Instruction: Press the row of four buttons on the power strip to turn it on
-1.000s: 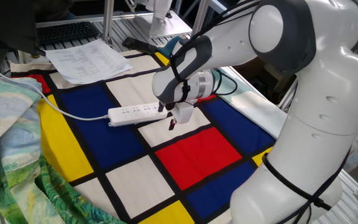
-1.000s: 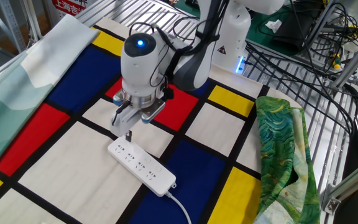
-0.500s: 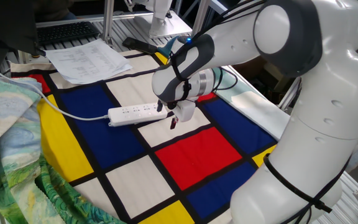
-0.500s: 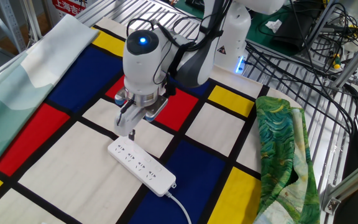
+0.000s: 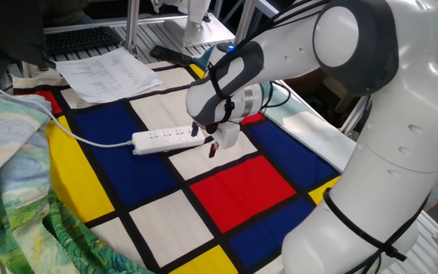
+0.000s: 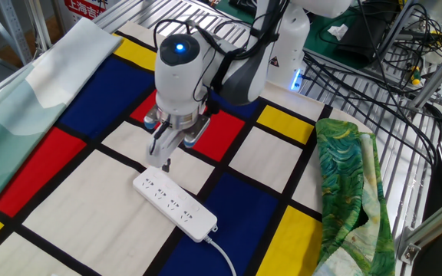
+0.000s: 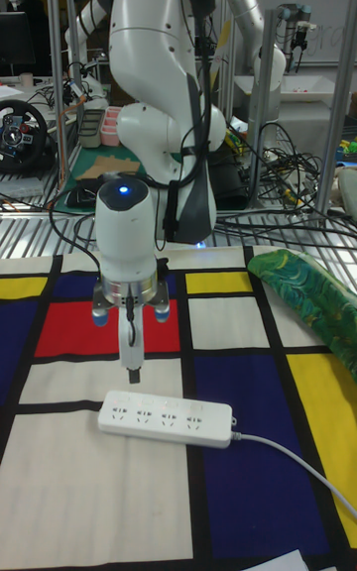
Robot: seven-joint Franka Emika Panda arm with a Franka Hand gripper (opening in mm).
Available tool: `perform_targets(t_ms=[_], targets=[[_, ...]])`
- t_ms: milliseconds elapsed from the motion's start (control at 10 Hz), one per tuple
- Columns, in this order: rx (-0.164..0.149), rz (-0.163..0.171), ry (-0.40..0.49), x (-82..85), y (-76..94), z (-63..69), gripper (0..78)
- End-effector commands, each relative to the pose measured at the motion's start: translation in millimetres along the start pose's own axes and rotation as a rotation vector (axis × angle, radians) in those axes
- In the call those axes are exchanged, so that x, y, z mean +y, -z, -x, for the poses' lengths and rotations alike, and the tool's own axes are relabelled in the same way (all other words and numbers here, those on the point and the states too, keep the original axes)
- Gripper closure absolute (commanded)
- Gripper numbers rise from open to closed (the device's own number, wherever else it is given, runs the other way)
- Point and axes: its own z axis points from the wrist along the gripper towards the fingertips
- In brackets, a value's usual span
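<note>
The white power strip (image 5: 169,138) lies flat on the coloured checked cloth, also visible as the power strip (image 6: 175,205) and the power strip (image 7: 167,418), with its cable running off one end. The row of four buttons on its top face is small but can be told apart from the sockets. My gripper (image 7: 132,371) points straight down just beyond the strip's cable-free end, hovering slightly above the cloth and apart from the strip. Seen from the sides, the gripper (image 5: 211,150) and gripper (image 6: 165,163) show the fingers wide open, holding nothing.
A stack of papers (image 5: 109,72) lies at the back of the table. A green patterned cloth (image 5: 14,175) is bunched along one side, seen again as the green cloth (image 6: 351,184). The strip's white cable (image 5: 78,135) trails across the blue square. Metal rails and loose cables (image 6: 374,69) border the table.
The wrist has drifted a little away from the strip's end, toward the robot base, and risen slightly. The strip has not moved.
</note>
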Motion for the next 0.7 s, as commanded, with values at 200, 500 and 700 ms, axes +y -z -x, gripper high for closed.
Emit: perform_targets(t_ms=[200,500,700], targets=[[-0.024,-0.022,0.591,-2.7,36.9,-15.9,0.2],[-0.051,-0.037,0.741,-2.5,37.0,-15.9,0.2],[-0.053,-0.039,0.785,-1.1,37.8,-15.9,0.2]])
